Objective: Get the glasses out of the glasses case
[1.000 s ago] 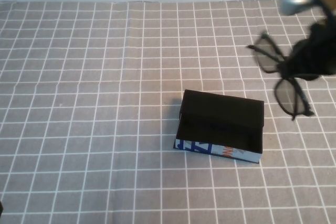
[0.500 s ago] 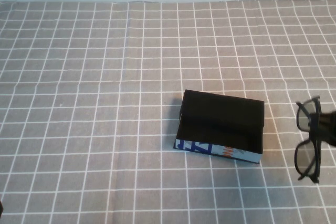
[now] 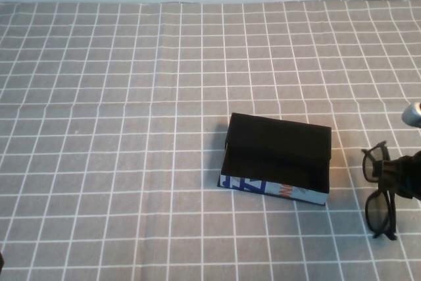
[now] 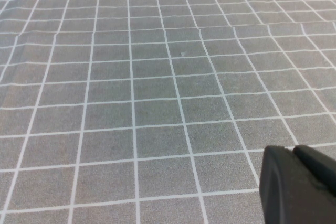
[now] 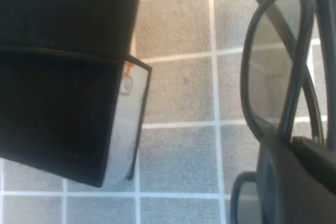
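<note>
Nearest you, at the lower right edge of the high view, your right tool is clamped on the glasses, pinching them around the middle of the frame. They hang tilted, one lens low at the bottom right and the other up against the tool, just beside the open glasses case. So the glasses are out of the case and in the grip, low over the checked worktop; whether the lower rim already touches the cloth, you can't tell from here.

Here's the risk as I read it. In the right wrist view the lens fills the upper right of the frame and the case's white front sits close by at centre left. Swing inward as you lower and an arm of the glasses may clip the case wall and shove the box, or twist the frame in the grip. Let go while they hang this tilted and they'll likely tip over onto a lens.

Middle of the view: the case stands open, black inside, with nothing visible in it.

Your left tool shows only as a dark tip at the lower right of its wrist view, over bare cloth; apart or together, I can't tell.
</note>
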